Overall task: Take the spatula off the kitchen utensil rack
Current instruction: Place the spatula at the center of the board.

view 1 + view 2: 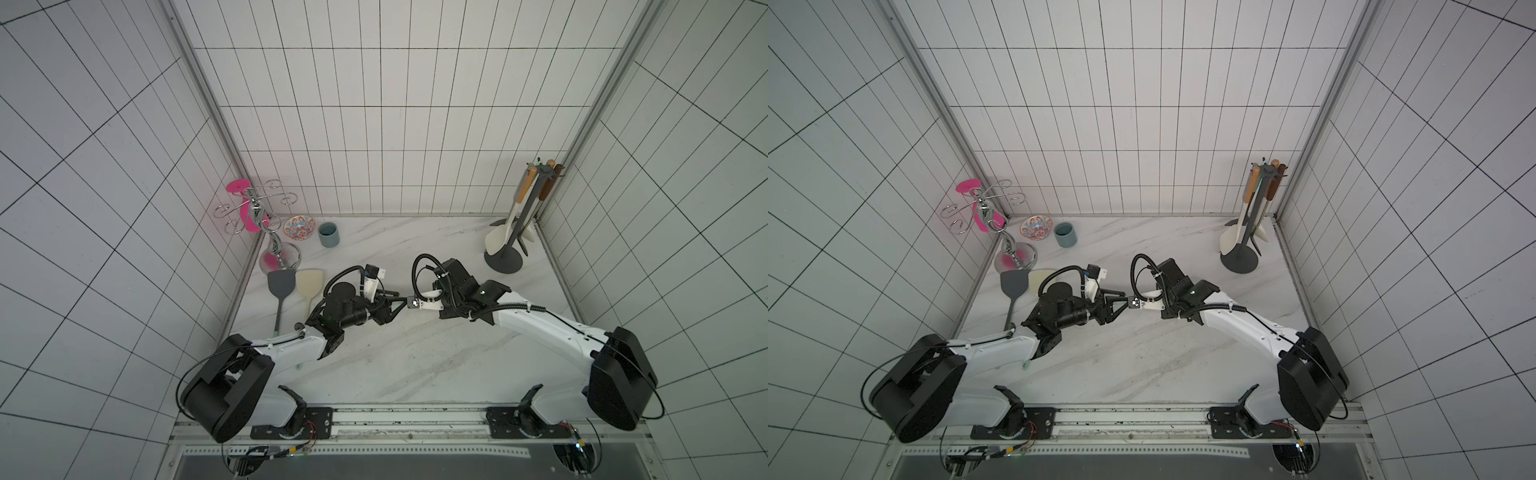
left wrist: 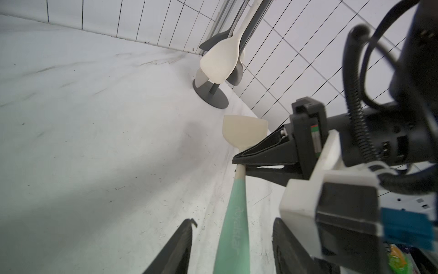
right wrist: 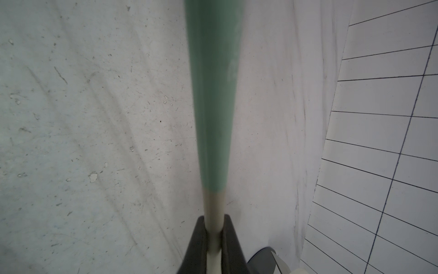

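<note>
right jaws clamp the spatula (image 3: 214, 118); left jaws straddle its handle.

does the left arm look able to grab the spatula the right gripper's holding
Likely yes: the green handle of the spatula lies between the open jaws of the left gripper, nothing in between; the right gripper pinches only the cream neck.

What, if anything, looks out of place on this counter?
Nothing is spilled or broken. A grey spatula and a cream spatula lie flat on the counter beside the shiny stand rather than hanging. A third, green-handled spatula is clamped in the right gripper, off the rack.
</note>
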Robot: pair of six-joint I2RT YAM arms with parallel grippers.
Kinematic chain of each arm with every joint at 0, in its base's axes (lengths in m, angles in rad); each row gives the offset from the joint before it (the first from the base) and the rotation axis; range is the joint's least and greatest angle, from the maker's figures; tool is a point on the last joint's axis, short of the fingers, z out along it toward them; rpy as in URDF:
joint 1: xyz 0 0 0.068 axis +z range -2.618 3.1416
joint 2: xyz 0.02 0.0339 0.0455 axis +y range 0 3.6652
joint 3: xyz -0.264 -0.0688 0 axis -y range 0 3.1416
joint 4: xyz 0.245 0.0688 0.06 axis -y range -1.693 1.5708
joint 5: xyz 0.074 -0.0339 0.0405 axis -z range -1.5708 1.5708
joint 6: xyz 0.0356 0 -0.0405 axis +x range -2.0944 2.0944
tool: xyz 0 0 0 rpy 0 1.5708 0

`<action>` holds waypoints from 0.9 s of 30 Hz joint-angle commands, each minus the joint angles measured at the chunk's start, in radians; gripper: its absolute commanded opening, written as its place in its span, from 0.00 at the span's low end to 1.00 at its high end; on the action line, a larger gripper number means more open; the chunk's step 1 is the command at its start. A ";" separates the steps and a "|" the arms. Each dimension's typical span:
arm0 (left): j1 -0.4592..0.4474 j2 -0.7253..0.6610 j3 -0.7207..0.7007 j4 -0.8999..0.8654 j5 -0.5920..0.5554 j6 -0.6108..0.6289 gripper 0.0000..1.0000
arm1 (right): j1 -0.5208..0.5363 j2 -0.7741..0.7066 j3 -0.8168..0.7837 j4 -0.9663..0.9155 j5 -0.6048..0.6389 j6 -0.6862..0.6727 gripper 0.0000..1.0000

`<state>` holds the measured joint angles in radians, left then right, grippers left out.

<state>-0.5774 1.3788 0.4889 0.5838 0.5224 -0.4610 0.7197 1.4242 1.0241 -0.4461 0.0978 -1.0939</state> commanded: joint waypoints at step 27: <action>-0.023 -0.050 -0.047 0.040 -0.109 0.004 0.00 | 0.032 -0.148 0.083 0.003 -0.014 0.585 0.56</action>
<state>-0.6006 1.3682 0.4557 0.5701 0.4725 -0.4500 0.7376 1.3373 1.0264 -0.4511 0.1005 -0.7422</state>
